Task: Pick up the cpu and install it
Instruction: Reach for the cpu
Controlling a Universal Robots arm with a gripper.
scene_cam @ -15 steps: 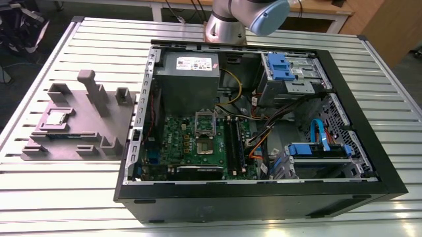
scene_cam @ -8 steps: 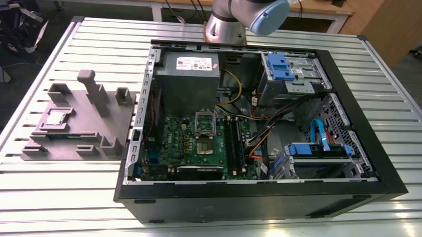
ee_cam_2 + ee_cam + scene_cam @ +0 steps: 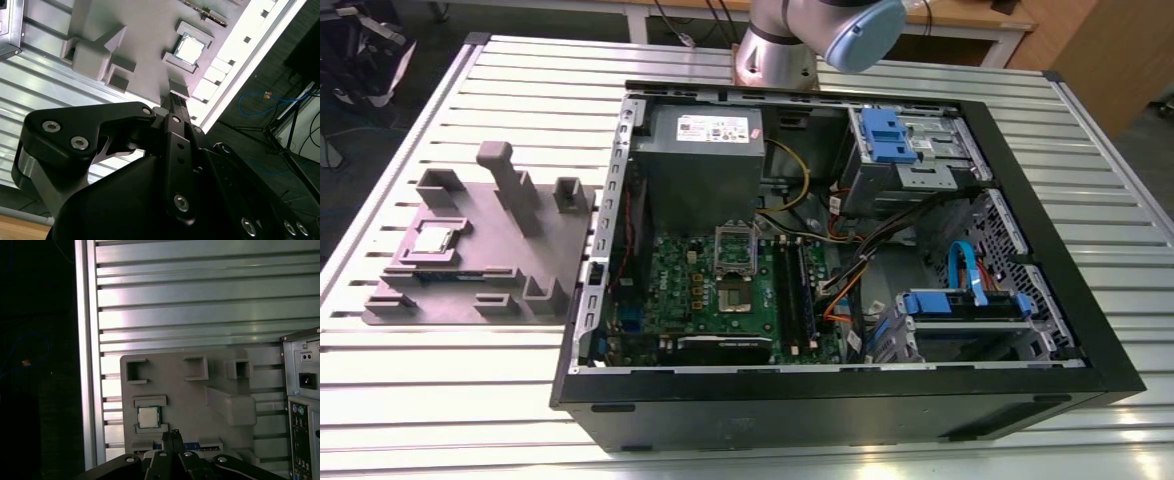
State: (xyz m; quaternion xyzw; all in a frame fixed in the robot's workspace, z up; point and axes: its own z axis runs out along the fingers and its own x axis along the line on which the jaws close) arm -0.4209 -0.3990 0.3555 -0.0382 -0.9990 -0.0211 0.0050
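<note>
You have one cpu (image 3: 434, 238) lying in one grey fixture (image 3: 494, 255), at the exterior view's left of one open computer case (image 3: 854, 410). Your gripper (image 3: 173, 432) hangs over the fixture, narrowed, holding nothing.

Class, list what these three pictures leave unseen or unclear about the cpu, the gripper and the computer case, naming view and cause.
- cpu: glare in the second wrist view whitens its top; any corner marking is unreadable.
- Socket inside the computer case: too small in the exterior view to judge its latch.
- Arm: cut off by the exterior view's top edge.
- Grey fixture: the gripper hides one edge in the first wrist view.
</note>
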